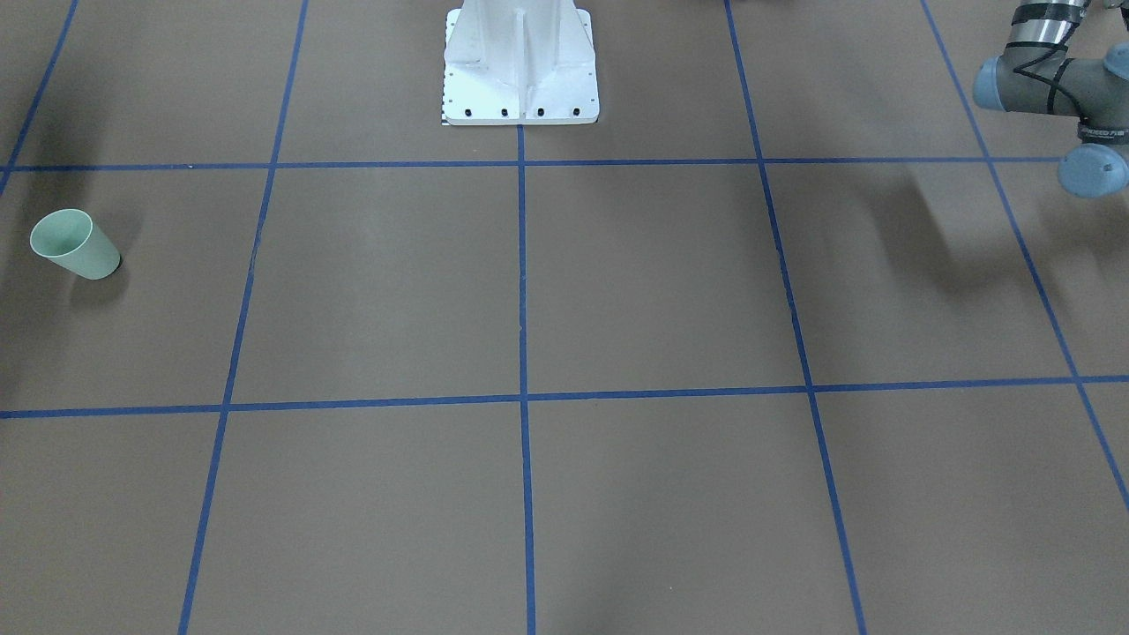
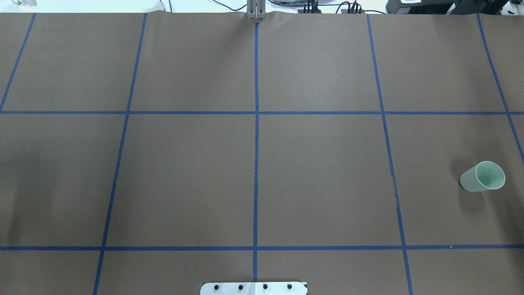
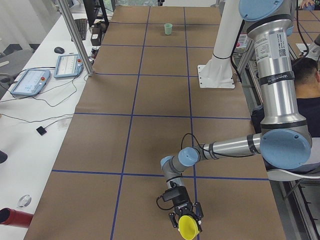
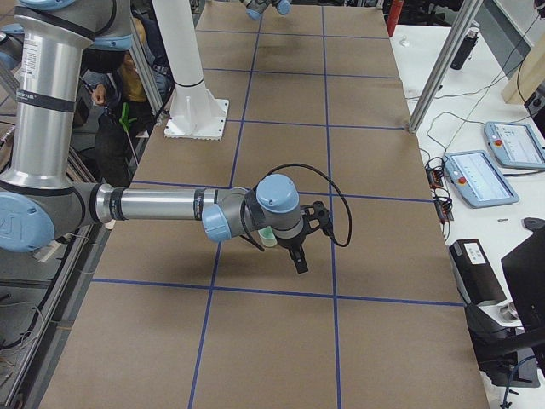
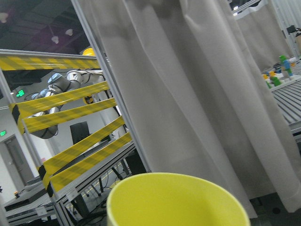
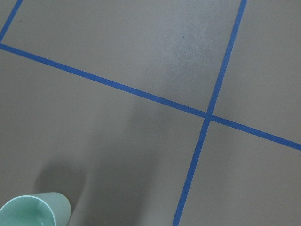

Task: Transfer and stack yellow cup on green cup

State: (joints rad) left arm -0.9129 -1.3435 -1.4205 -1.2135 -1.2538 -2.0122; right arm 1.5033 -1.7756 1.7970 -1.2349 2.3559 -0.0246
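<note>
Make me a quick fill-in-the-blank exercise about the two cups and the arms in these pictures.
1. The green cup stands ___ on the table.
2. The yellow cup is at the tip of the robot's ___ arm.
3. The overhead view shows only the ___ cup.
Missing words: upright; left; green.

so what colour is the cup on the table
Pale mint green, no pattern. The cup shows best in the overhead exterior view.
</note>
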